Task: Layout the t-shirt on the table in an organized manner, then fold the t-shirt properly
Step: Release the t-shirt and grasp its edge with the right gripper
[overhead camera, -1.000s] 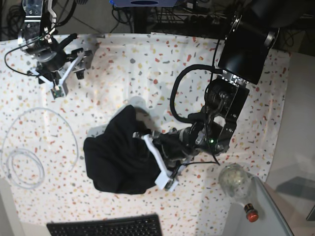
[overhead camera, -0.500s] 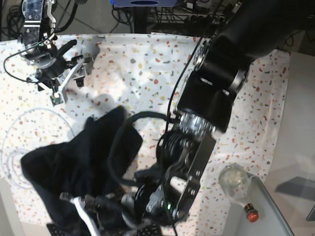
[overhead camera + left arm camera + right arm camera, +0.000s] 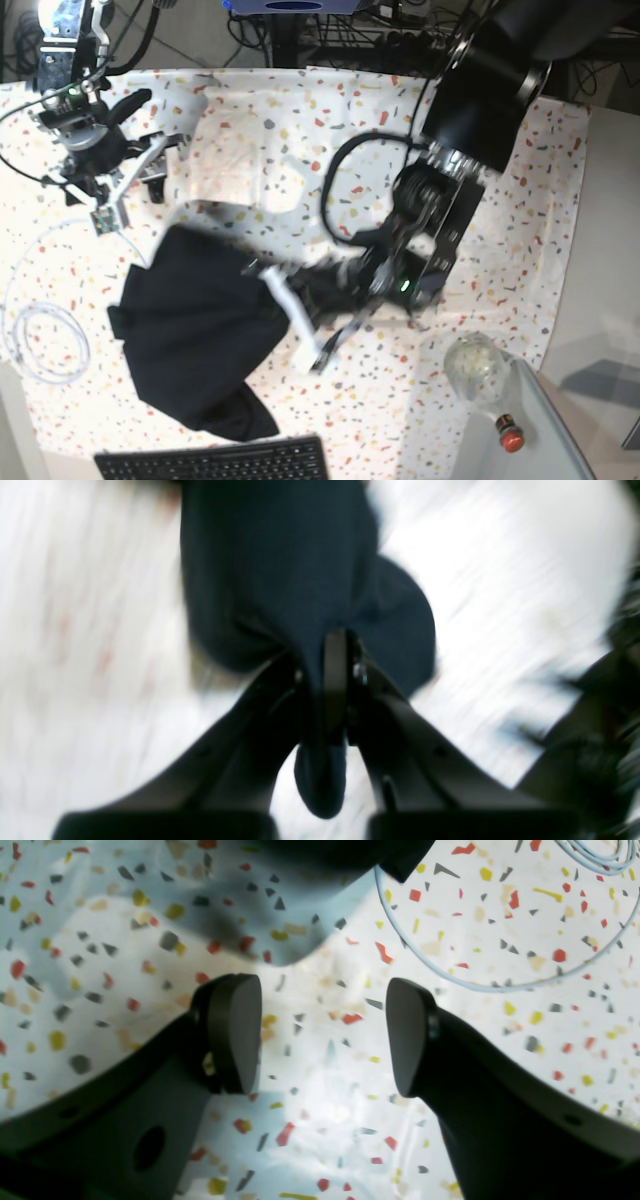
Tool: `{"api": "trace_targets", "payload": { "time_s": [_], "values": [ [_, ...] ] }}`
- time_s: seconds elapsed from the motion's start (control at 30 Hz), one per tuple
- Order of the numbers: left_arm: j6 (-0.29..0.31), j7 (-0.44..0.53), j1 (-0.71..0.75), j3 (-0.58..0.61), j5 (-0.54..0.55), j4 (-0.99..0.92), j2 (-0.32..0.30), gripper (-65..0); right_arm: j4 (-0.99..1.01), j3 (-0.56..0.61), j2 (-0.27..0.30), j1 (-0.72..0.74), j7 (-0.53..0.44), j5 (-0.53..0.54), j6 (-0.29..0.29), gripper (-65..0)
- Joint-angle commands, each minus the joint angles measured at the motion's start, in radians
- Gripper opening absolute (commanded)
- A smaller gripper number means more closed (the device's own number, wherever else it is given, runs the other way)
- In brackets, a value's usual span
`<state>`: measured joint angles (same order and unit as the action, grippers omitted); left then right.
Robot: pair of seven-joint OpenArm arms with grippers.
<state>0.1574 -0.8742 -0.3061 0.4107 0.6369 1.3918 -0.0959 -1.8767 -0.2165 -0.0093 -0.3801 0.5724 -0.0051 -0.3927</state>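
T-shirt [image 3: 280, 570] pinched between left pincer [image 3: 327, 680] pads.

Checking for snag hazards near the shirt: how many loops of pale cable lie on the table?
2. A large thin loop lies at the table's left edge, beside the t-shirt; a smaller coiled bundle sits inside it. More may be hidden under the cloth.

a black keyboard [image 3: 215, 460] lies at the near edge, and a pale looped cable [image 3: 45, 340] curls at one side. a clear glass bulb [image 3: 478, 368] sits near a plain grey-white side surface [image 3: 590, 300]. dark cables [image 3: 300, 30] and a dim floor lie beyond the far edge.
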Motion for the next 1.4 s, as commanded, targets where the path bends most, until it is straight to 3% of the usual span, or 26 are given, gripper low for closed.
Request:
{"api": "trace_targets", "payload": {
  "time_s": [0.0,0.17,0.2,0.33,0.37,0.47,0.6,0.73,0.83,1.0,1.1,1.2,1.23,1.3,1.33,1.37],
  "values": [
    [0.014,0.037,-0.003,-0.002,0.036,0.030,-0.008,-65.0,-0.017,-0.004,0.007,0.005,-0.021,0.006,0.004,-28.7],
    [0.014,0.036,0.150,-0.060,0.037,0.030,-0.098,-65.0,0.002,0.006,-0.004,0.008,-0.021,0.006,0.004,-28.7],
    [0.014,0.036,0.176,-0.078,0.037,0.030,-0.107,-59.9,0.009,0.001,-0.018,0.019,-0.021,0.006,0.004,-28.7],
    [0.015,0.036,0.264,-0.151,0.036,0.022,-0.147,-5.1,0.022,-0.048,-0.060,0.046,-0.021,0.007,0.004,-28.7],
    [0.017,0.036,0.290,-0.180,0.036,0.021,-0.156,0.0,0.027,-0.067,-0.079,0.059,-0.021,0.007,0.002,-28.7],
    [0.021,0.037,0.354,-0.281,0.036,0.021,-0.175,0.0,0.085,-0.090,-0.105,0.096,-0.021,0.012,-0.002,-28.5],
    [0.021,0.037,0.411,-0.384,0.037,0.065,-0.206,0.0,0.239,-0.083,-0.100,0.188,-0.018,0.133,-0.002,-28.5],
    [0.031,0.039,0.483,-0.520,0.037,0.120,-0.232,0.0,0.334,-0.085,-0.065,0.250,0.093,0.281,-0.002,-28.5],
    [0.140,0.039,0.526,-0.663,0.036,0.128,-0.232,0.0,0.386,-0.085,-0.064,0.260,0.126,0.385,-0.001,-28.5],
    [0.380,0.039,0.552,-0.775,0.030,0.123,-0.232,0.0,0.527,-0.085,-0.064,0.295,0.125,0.394,-0.002,-28.5],
    [0.422,0.039,0.549,-0.777,0.030,0.122,-0.230,0.0,0.593,-0.079,-0.047,0.318,0.125,0.399,-0.007,-28.7],
    [0.422,0.039,0.542,-0.755,0.028,0.122,-0.227,0.0,0.632,-0.083,-0.044,0.338,0.126,0.399,-0.090,-29.9],
    [0.422,0.039,0.528,-0.734,0.028,0.120,-0.227,0.0,0.639,-0.083,-0.044,0.341,0.126,0.399,-0.124,-33.9],
    [0.420,0.039,0.509,-0.701,0.028,0.119,-0.227,0.0,0.630,-0.093,-0.033,0.333,0.128,0.399,-0.159,-50.6],
    [0.420,0.039,0.502,-0.685,0.021,0.114,-0.226,-3.8,0.615,-0.120,-0.025,0.330,0.134,0.400,-0.160,-63.3],
    [0.420,0.039,0.496,-0.660,0.004,0.108,-0.224,-13.7,0.598,-0.157,-0.022,0.318,0.143,0.400,-0.162,-65.0]
  ]
}}
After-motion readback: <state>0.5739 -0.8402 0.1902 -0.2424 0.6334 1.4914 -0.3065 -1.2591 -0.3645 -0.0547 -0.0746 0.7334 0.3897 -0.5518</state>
